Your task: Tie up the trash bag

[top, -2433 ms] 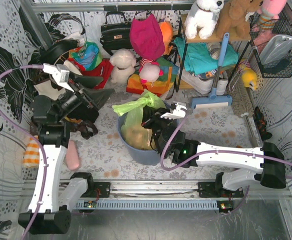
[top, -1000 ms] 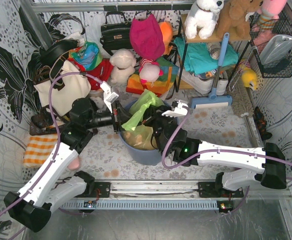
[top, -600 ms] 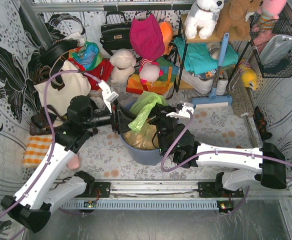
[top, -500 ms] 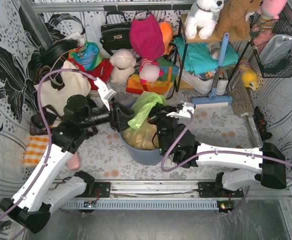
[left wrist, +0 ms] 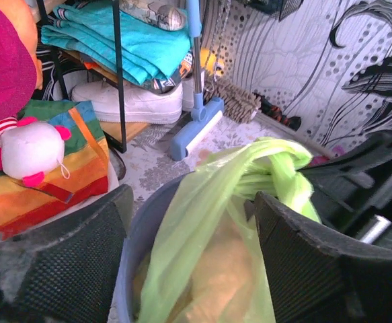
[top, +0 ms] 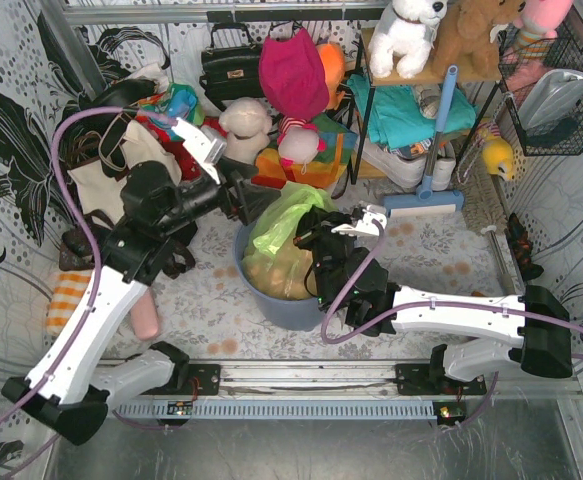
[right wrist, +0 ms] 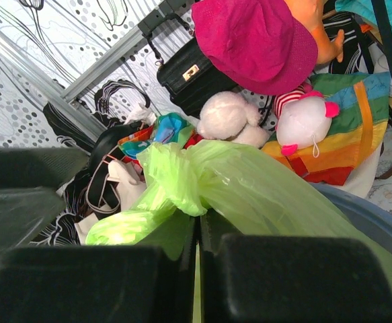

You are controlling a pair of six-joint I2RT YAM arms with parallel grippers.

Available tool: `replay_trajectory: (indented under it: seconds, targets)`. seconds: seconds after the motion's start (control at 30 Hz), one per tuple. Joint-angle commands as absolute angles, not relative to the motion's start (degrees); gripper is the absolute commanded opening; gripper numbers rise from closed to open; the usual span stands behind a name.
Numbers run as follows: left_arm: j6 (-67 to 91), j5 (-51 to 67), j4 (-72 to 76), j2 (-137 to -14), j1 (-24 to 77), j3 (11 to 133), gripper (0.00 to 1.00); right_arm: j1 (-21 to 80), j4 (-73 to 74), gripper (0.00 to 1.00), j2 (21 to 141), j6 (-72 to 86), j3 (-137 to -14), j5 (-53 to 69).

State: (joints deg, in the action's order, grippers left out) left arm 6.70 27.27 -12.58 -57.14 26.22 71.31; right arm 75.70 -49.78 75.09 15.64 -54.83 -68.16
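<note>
The trash bag (top: 283, 228), thin light-green plastic with brown paper showing through, sits in the round blue-grey bin (top: 271, 305). Its top is gathered into a knot-like bunch (right wrist: 175, 178). My right gripper (top: 308, 236) is shut on the bag's plastic just below that bunch, and in the right wrist view (right wrist: 197, 225) a green sliver shows between the pressed fingers. My left gripper (top: 254, 200) hangs open at the bin's far-left rim. In the left wrist view its gripper (left wrist: 192, 202) frames the bag (left wrist: 202, 229) without touching it.
A cream tote bag (top: 101, 178) and dark bags lie at the left. Plush toys (top: 246, 125), a rainbow bag (left wrist: 48, 168) and a magenta hat (top: 291, 70) crowd the back. A rack with teal cloth (top: 411, 110) and a blue broom (top: 423, 200) stand at the right.
My left gripper has opened, let go of the bag and moved to the bin's far-left rim. The right gripper stays shut on the bag.
</note>
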Motion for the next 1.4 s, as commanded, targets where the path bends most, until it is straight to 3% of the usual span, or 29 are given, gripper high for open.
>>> replay_trajectory:
  seconds: [0.0, 0.47, 0.57, 0.7, 0.8, 0.93, 1.37]
  targets:
    - [1.27, 30.5, -13.02, -62.03, 26.23, 75.0, 0.84, 75.41, -49.14, 0.0, 73.57, 17.25, -55.02, -67.94]
    - [-2.03, 48.52, -12.07, -71.81, 22.5, 75.39, 0.86, 75.41, -46.65, 0.0, 73.31, 19.39, -54.94, -68.22]
    - [-1.65, 51.06, -10.5, -72.13, 22.48, 73.89, 0.75, 75.37, -47.1, 0.0, 73.77, 18.78, -54.93, -68.27]
    - [-2.19, 50.81, -10.4, -70.1, 22.5, 71.76, 0.34, 75.03, -47.24, 0.0, 74.16, 18.75, -54.71, -68.36]
    - [-2.2, 51.77, -10.58, -67.86, 22.5, 70.03, 0.15, 74.43, -47.2, 0.0, 74.37, 18.77, -54.82, -67.5]
    - [-2.09, 53.39, -11.75, -65.18, 22.5, 67.51, 0.07, 73.55, -47.58, 0.0, 74.69, 18.48, -55.11, -65.92]
    - [3.13, 56.85, -11.27, -58.63, 23.42, 61.25, 0.05, 71.41, -68.35, 0.0, 77.4, 7.85, -51.31, -55.54]
